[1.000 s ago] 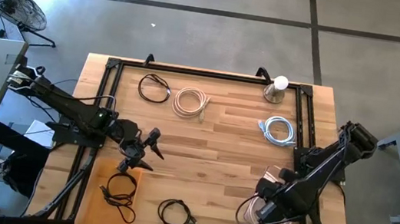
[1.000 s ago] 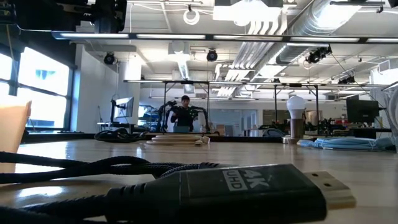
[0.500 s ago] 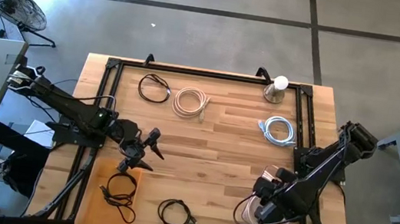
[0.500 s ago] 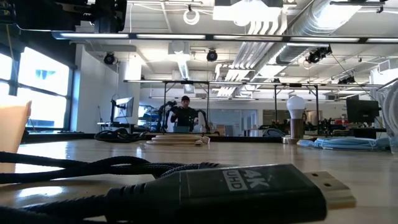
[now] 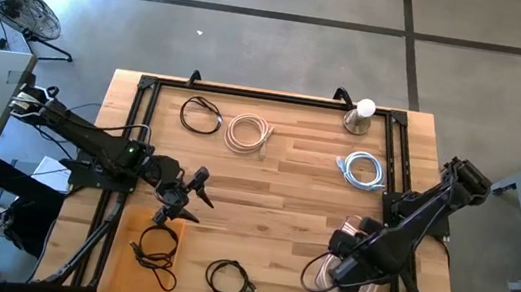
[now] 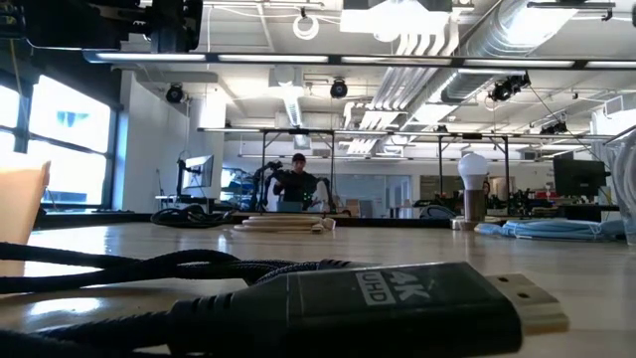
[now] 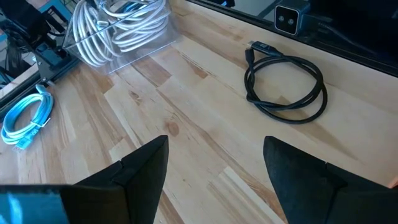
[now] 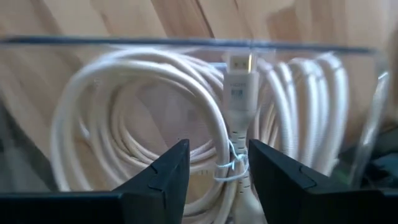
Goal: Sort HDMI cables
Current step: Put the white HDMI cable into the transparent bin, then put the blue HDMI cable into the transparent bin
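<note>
1. Right wrist view: cream HDMI cable coil [image 8: 155, 124], tied with a thin wire twist, lies inside a clear bin [image 8: 367, 124] with other pale coils; its gold-tipped plug stands between the right pincer [image 8: 214, 171] fingers, which are spread, with no contact on the cable visible.
2. High view: that bin sits at lower right of the frame, at the bench [image 5: 296, 186] edge, right pincer [image 5: 343, 270] above it.
3. Other cables, high view: black coil [image 5: 201, 115] and cream coil [image 5: 248, 132] at upper centre-left; pale blue coil [image 5: 361, 169] right of centre; black coil [image 5: 229, 279] at bottom centre; black coil [image 5: 156, 250] in an orange tray [image 5: 118, 269] at lower left.
4. Left pincer [image 5: 185, 195]: fingers spread, empty, hovering at left of centre just above the orange tray.
5. Step judged: deposit of a pale coil into the clear bin, release apparently under way. Next move calls for lifting clear of the bin wall, then reaching for the cream coil at upper centre-left.
6. Room: bench centre bare. A lamp [image 5: 358, 116] stands at upper right, and a black frame rail runs just beside the bin.
</note>
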Controlling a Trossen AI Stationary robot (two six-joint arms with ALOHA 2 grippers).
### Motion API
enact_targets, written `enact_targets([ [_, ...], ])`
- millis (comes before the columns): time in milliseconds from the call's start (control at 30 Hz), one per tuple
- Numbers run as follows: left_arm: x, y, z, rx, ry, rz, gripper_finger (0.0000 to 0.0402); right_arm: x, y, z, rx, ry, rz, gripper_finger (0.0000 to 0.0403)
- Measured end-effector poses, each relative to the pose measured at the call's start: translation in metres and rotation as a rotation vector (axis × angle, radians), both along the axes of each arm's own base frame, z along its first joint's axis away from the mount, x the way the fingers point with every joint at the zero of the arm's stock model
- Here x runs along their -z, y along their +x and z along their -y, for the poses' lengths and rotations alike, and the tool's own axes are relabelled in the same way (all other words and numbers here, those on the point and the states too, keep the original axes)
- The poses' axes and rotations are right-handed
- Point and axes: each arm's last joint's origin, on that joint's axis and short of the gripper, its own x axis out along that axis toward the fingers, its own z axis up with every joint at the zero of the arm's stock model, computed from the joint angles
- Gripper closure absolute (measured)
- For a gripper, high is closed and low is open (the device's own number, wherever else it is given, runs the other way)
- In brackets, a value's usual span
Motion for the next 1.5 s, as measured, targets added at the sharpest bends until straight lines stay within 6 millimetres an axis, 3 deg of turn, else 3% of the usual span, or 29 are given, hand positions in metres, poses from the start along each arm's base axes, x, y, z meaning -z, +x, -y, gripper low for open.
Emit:
enact_targets([
  [233, 0.0, 0.0, 0.0, 0.0, 0.001, 0.0, 0.0144, -0.05, 0.009, -0.006, -0.14, -0.071, 0.234, 0.0249],
  [400, 0.0, 0.0, 0.0, 0.0, 0.002, 0.001, 0.0144, -0.084, 0.019, -0.003, -0.248, -0.282, 0.506, 0.0247],
  [500, 0.0, 0.0, 0.0, 0.002, 0.003, 0.001, 0.0144, -0.092, 0.029, -0.002, -0.294, -0.435, 0.643, 0.0247],
  [633, 0.0, 0.0, 0.0, 0.001, 0.003, 0.001, 0.0144, -0.094, 0.047, 0.005, -0.44, -0.618, 0.688, 0.0247],
  [900, 0.0, 0.0, 0.0, 0.003, 0.004, -0.004, 0.0144, -0.105, 0.081, 0.036, -0.442, -0.88, 0.69, 0.0247],
  [1100, 0.003, -0.002, -0.001, 0.003, 0.015, -0.038, 0.0144, -0.106, 0.093, 0.059, -0.396, -0.925, 0.642, 0.0247],
  [1300, 0.005, -0.003, -0.001, 0.003, 0.02, -0.054, 0.0144, -0.107, 0.109, 0.103, -0.244, -0.939, 0.594, 0.0247],
  [1500, 0.006, -0.004, -0.001, 0.003, 0.024, -0.07, 0.0144, -0.101, 0.116, 0.154, -0.16, -0.816, 0.496, 0.0245],
])
